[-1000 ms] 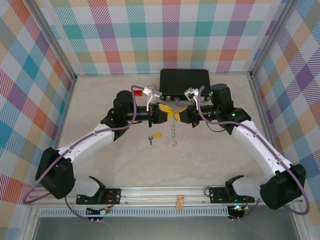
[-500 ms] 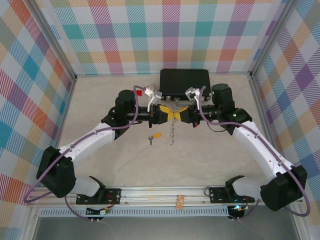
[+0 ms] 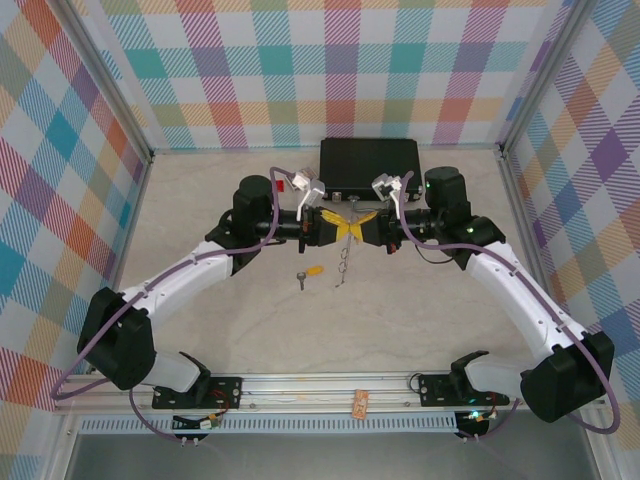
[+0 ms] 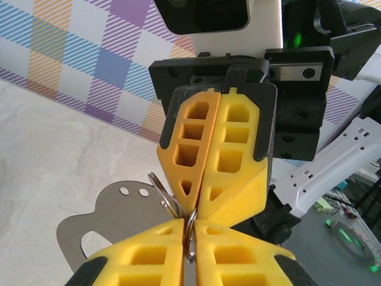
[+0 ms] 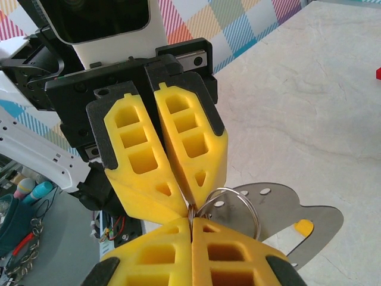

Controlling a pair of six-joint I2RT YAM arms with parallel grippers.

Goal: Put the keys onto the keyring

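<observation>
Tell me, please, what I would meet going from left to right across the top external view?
small red block → silver key → yellow-orange key → left gripper → right gripper, the fingers of both shut on the keyring where they meet.

The left arm (image 3: 190,270) edged toward the frame's centre, and its wrist camera (image 3: 310,188) slid right. The flat metal plate below the keyring (image 4: 189,241) swung its lower end leftward. The red block (image 3: 281,182) seemingly showed less, though it is tiny.
</observation>
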